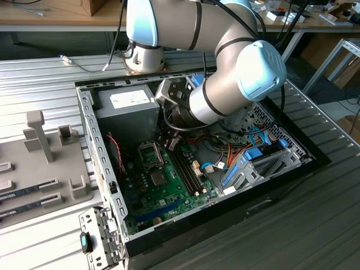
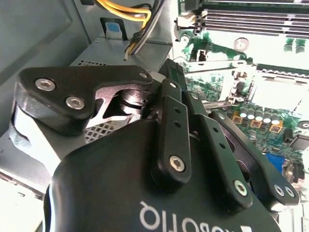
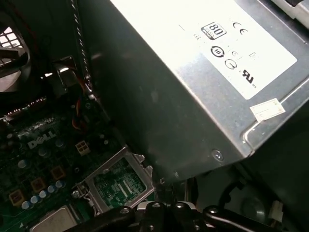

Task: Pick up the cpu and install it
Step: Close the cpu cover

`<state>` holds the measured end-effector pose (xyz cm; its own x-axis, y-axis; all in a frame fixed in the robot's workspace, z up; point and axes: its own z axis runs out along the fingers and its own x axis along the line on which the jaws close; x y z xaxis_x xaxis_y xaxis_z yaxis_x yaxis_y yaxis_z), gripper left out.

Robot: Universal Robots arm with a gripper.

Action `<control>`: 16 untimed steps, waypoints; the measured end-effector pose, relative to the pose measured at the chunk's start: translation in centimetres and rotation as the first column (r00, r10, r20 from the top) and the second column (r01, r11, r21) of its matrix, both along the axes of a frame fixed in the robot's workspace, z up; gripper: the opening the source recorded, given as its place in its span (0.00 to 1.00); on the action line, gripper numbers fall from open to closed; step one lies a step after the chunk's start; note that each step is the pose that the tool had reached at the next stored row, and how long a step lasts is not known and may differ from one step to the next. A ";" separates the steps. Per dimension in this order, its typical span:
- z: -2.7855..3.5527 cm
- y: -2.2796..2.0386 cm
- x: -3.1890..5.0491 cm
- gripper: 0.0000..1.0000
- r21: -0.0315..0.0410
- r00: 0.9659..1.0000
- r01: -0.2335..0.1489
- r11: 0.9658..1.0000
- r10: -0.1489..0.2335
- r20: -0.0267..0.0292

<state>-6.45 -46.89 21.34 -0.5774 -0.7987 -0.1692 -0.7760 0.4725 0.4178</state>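
Inside, the end effector (image 2: 166, 92) crowds the power supply (image 3: 193, 87).

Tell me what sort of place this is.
Probably an electronics lab or workshop: an open black desktop computer case with its green motherboard exposed lies on a ribbed grey metal bench, and cluttered wooden worktables stand behind.

An open computer case (image 1: 101, 169) lay on a ribbed metal table (image 1: 39, 79), its green motherboard (image 1: 163, 194) exposed beside a grey power-supply box (image 1: 126, 109). A grey fixture tray (image 1: 42, 163) sat at the exterior view's left.
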 end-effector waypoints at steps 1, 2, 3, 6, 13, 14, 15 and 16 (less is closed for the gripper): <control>0.01 0.11 0.00 0.11 0.001 1.000 0.000 1.000 0.000 0.000; -0.01 0.14 0.00 0.11 0.004 1.000 0.002 1.000 -0.002 0.000; -0.02 0.16 0.00 0.11 0.007 1.000 0.007 1.000 -0.007 0.000; -0.04 0.16 0.00 0.11 0.014 1.000 0.024 1.000 -0.024 0.000; -0.11 0.17 0.00 0.11 0.023 0.997 0.077 0.997 -0.077 0.000; -0.12 0.17 0.00 0.11 0.024 0.996 0.084 0.996 -0.084 0.000; -0.14 0.18 0.07 0.11 0.025 0.996 0.087 0.996 -0.087 -0.001; -0.15 0.18 0.27 0.11 0.025 0.996 0.087 0.996 -0.087 -0.003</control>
<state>-6.17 -46.71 21.20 -0.6450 -0.7408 -0.1874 -0.7316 0.5279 0.4314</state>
